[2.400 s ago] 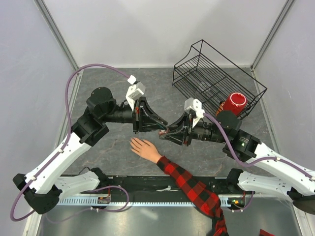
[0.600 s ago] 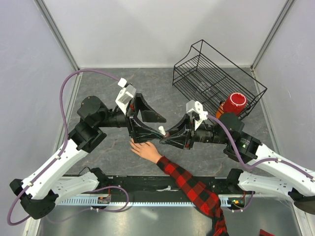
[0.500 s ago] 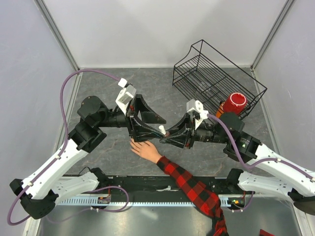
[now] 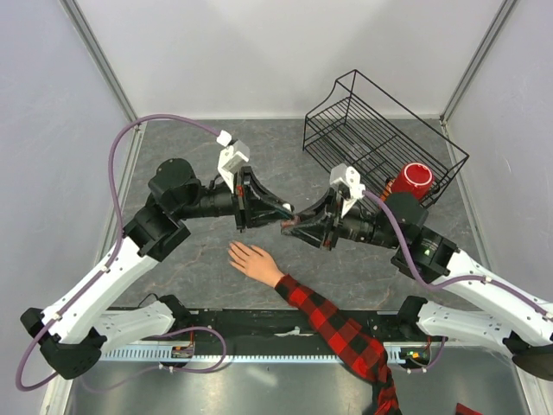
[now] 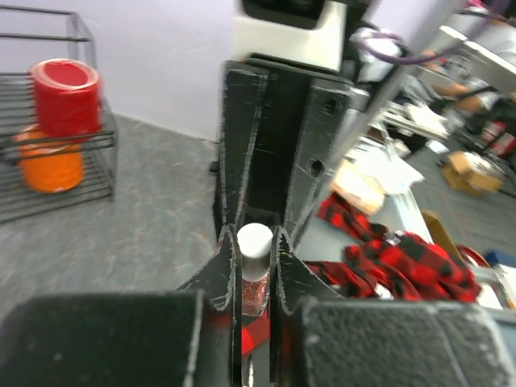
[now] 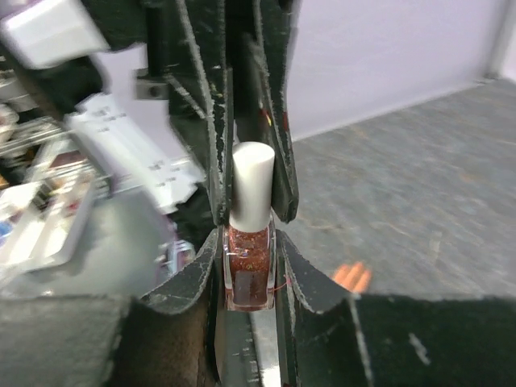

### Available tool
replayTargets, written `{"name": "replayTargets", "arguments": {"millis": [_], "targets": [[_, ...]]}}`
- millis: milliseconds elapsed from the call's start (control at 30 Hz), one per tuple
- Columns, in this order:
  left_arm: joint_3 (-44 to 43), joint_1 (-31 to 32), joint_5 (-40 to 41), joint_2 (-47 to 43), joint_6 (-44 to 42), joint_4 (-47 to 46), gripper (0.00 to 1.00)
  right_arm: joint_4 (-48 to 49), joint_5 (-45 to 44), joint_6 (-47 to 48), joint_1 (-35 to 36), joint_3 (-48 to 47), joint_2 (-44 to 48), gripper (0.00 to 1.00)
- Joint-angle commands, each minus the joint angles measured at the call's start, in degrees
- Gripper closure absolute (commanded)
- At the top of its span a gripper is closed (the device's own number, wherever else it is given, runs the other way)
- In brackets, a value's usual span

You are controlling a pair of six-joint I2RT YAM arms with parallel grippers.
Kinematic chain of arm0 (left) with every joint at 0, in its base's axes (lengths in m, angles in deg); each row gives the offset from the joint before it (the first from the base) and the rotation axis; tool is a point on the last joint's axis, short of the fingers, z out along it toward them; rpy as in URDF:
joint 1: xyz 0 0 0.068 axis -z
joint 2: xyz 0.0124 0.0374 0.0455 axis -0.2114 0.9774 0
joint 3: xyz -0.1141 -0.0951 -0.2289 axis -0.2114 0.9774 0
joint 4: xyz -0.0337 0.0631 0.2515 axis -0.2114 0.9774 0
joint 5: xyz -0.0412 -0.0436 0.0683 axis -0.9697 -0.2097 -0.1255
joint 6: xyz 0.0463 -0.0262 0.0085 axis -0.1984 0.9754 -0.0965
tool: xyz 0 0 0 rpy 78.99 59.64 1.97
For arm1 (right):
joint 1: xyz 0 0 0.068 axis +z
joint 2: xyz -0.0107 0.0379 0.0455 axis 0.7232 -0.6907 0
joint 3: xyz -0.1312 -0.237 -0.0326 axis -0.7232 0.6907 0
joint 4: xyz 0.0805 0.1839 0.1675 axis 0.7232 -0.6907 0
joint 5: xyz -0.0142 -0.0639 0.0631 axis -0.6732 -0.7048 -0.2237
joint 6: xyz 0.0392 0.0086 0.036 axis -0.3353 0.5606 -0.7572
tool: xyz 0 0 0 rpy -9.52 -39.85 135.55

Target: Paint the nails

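A tiny bottle (image 6: 249, 270) of red glitter polish with a white cap (image 6: 252, 185) is held in the air between both grippers. My right gripper (image 4: 289, 226) is shut on the glass body. My left gripper (image 4: 288, 210) is shut on the cap (image 5: 255, 242). In the right wrist view my right gripper (image 6: 250, 250) flanks the glass. The pale hand (image 4: 251, 259) lies flat on the table, fingers spread, below and left of the bottle, on an arm in a red-and-black plaid sleeve (image 4: 333, 324). Its nails are too small to make out. Blurred fingertips (image 6: 352, 276) show in the right wrist view.
A black wire basket (image 4: 380, 138) stands tilted at the back right. A red cup (image 4: 413, 180) sits at its near corner above an orange object (image 5: 52, 165). The plaid sleeve (image 5: 387, 258) crosses the near edge between the arm bases.
Half a second ago my left gripper was already at the white cap, with the cap on the bottle. Now the cap still sits on the bottle in my right gripper.
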Motion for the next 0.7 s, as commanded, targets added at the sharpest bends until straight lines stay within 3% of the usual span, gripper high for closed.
{"name": "replayTargets", "arguments": {"millis": [0, 33, 67, 100, 133, 200, 267, 367, 433, 467, 500, 567, 600, 667], "targets": [[-5.02, 0.93, 24.73, 0.16, -3.41, 10.70, 0.98, -7.98, -27.89, 5.65, 1.99, -6.70, -5.43, 1.00], [-6.50, 1.64, 31.14, 0.59, -3.06, 12.74, 0.98, -11.13, -38.77, 9.76, 10.02, -9.67, -7.10, 1.00], [-7.56, 3.64, 43.39, 2.60, -2.62, 15.11, 0.98, -11.43, -50.63, 11.88, 15.14, -11.01, -9.20, 1.00], [-8.70, 4.62, 49.08, 3.75, -0.35, 19.57, 0.98, -11.43, -69.37, 14.08, 21.55, -12.41, -13.92, 1.00], [-11.15, 5.85, 55.93, 5.07, 0.98, 21.62, 0.98, -11.43, -73.56, 14.71, 23.35, -15.56, -16.15, 1.00], [-12.49, 5.95, 57.75, 7.71, 3.88, 23.13, 0.98, -10.12, -77.81, 16.65, 24.68, -17.17, -19.76, 1.00], [-12.32, 6.04, 55.39, 7.72, 4.42, 21.65, 0.98, -8.71, -77.56, 17.53, 24.69, -16.74, -19.95, 1.00], [-10.04, 5.95, 49.33, 5.18, 2.50, 16.64, 0.98, -6.34, -68.88, 17.89, 23.46, -14.11, -16.80, 1.00], [-7.76, 5.86, 42.42, 2.63, 1.00, 14.09, 0.96, -4.67, -55.67, 16.48, 20.05, -10.87, -13.98, 1.00], [-7.05, 5.86, 40.11, 1.75, 0.03, 11.29, 0.89, -3.97, -52.10, 15.35, 19.07, -9.63, -11.10, 1.00], [-6.26, 5.77, 37.74, 1.04, -0.32, 10.05, 0.71, -3.00, -49.11, 15.33, 17.32, -8.57, -9.85, 1.00], [-4.67, 5.34, 30.18, -0.89, -0.94, 7.33, 0.51, -2.90, -41.45, 13.94, 15.82, -6.20, -6.61, 1.00], [-3.89, 5.07, 28.33, -1.42, -0.86, 6.70, 0.37, -3.34, -38.91, 13.32, 13.98, -5.14, -5.72, 1.00], [-3.27, 4.72, 23.05, -2.91, -1.38, 5.47, 0.26, -4.22, -31.10, 12.61, 12.39, -4.43, -3.26, 1.00]]}}
